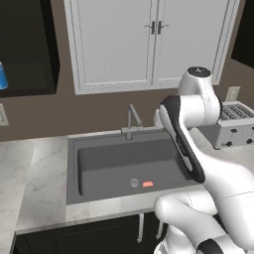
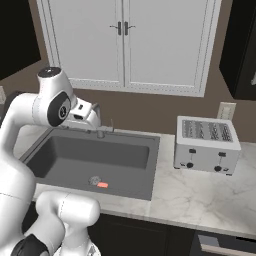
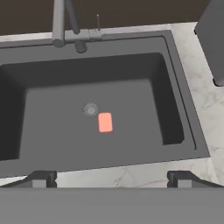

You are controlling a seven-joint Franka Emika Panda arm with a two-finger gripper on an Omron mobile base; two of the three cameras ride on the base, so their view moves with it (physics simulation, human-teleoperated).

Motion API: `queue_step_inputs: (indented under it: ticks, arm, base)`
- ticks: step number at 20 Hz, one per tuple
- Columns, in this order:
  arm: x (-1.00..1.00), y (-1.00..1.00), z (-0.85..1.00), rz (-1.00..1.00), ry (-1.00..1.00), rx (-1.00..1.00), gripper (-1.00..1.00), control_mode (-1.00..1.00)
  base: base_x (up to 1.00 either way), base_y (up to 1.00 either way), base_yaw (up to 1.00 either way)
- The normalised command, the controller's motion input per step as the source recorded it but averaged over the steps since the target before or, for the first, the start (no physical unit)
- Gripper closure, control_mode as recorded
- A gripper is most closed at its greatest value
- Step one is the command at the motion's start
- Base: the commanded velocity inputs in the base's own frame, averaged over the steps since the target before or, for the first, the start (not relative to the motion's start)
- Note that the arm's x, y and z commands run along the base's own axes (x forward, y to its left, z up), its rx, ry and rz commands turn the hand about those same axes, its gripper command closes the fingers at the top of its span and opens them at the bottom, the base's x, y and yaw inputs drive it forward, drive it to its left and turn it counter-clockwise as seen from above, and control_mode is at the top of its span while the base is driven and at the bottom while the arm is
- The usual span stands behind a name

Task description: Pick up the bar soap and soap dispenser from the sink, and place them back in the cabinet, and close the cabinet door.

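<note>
The bar soap [image 1: 148, 184] [image 2: 103, 185] [image 3: 105, 122] lies flat on the floor of the dark grey sink [image 1: 72, 168] [image 2: 152, 165] [image 3: 186, 100], just beside the round drain [image 3: 90, 109]. My gripper [image 3: 111, 179] hangs well above the sink's front edge, looking down into it. Its jaws are open and nothing is between them. A blue bottle, the soap dispenser [image 1: 2, 75], stands on a shelf inside the open dark cabinet [image 1: 30, 49] and is cut off by the left edge. The cabinet door is out of view.
The slim faucet [image 1: 131, 121] [image 3: 59, 22] rises at the sink's back rim. A silver toaster [image 1: 233, 124] [image 2: 206, 145] stands on the marble counter to the right. White double doors [image 1: 154, 39] [image 2: 122, 40] hang above the sink.
</note>
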Motion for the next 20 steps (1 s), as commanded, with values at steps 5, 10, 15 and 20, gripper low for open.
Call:
queue_step_inputs:
  ticks: [5, 10, 15, 20]
  arm:
    - [0.15, 0.08, -0.07, 0.0, 0.01, -0.01, -1.0, -1.0]
    - [0.16, 0.19, -0.1, 0.0, 0.0, -0.05, -1.0, -1.0]
    - [0.14, 0.12, -0.09, 0.0, 0.03, -0.01, -1.0, -1.0]
    - [0.03, 0.07, -0.11, 0.0, 0.03, 0.0, -1.0, -1.0]
  base:
    - [0.0, 0.0, 0.0]
    - [0.0, 0.0, 0.0]
    - [0.0, 0.0, 0.0]
    - [0.0, 0.0, 0.0]
